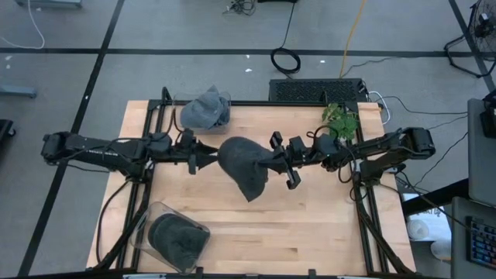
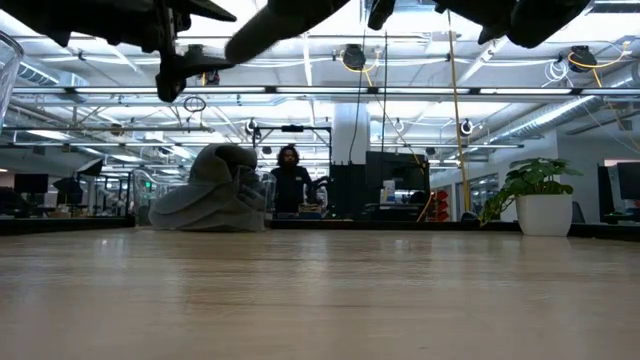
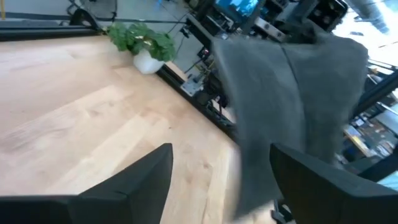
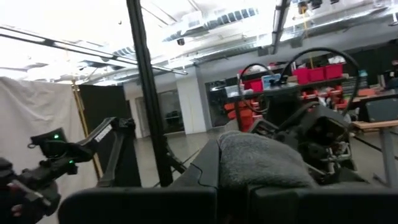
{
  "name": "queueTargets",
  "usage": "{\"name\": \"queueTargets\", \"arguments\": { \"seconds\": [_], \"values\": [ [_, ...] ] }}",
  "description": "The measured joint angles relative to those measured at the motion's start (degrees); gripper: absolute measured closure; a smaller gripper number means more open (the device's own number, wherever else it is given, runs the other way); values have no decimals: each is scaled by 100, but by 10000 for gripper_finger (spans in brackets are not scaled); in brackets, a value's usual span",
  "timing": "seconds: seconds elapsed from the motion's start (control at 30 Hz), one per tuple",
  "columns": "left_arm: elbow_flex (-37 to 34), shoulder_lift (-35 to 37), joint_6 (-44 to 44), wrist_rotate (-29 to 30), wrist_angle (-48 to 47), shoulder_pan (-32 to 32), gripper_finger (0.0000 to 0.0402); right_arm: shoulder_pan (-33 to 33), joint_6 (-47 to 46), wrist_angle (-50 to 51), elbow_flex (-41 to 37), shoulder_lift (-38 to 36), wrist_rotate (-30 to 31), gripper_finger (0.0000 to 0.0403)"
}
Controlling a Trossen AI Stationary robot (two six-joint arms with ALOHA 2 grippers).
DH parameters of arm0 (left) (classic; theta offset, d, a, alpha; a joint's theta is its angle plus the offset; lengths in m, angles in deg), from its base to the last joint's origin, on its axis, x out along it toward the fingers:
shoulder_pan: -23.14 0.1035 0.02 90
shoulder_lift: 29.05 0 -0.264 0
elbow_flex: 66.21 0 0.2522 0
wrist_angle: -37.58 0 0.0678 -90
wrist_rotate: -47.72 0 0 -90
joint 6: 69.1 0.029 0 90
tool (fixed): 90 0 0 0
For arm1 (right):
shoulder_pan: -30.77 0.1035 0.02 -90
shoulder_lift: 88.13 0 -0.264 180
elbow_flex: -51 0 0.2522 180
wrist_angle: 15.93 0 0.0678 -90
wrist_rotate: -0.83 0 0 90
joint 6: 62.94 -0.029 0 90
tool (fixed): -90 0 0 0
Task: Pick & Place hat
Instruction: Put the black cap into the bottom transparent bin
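The hat [image 1: 244, 167] hangs in the air over the middle of the bench [image 1: 310, 217], a soft dark grey knit thing, limp and folded, its loose end drooping toward the wood. The right claw [image 1: 273, 160] is clamped tight on one edge of it and carries all its weight. The left claw [image 1: 211, 155] sits just beside the other edge with its fingers [image 3: 146, 180] spread wide and nothing between them; from its wrist view the cloth hangs right ahead.

To my eye this is the middle of a handover, the hat now with the right arm alone. Next I'd expect the left arm to take hold of the hat and the right to let it go.

Another grey hat [image 1: 205, 110] lies at the far edge, a third [image 1: 177, 239] in a clear tub [image 1: 147, 213] near the front, a plant [image 1: 341, 120] at the far right.
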Motion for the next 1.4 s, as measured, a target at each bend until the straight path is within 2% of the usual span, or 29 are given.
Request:
{"name": "queueTargets", "arguments": {
  "seconds": [0.2, 0.4, 0.63, 1.0, 1.13, 1.3, 1.4],
  "values": [
    [1, -143, -196, -39, 58, 93, 123, -10, 30, -8, 0, 0, 109, 403],
    [7, -548, -413, -795, 414, 55, 146, -8, 150, 25, 0, 0, 178, 403],
    [7, -938, -393, -997, 1148, 3, 169, -9, 219, 50, 0, 45, 184, 403],
    [7, -942, -423, -1166, 1211, 1, 212, -8, 219, 87, 0, 52, 197, 403],
    [7, -940, -435, -1370, 1204, 1, 255, -8, 219, 90, 0, 52, 299, 403],
    [7, -914, -297, -1976, 1154, 9, 375, -11, 263, 240, -2, 53, 562, 398],
    [41, -689, -438, -2464, 1036, 52, 384, -24, 263, 397, -2, 51, 616, 385]
  ]
}}
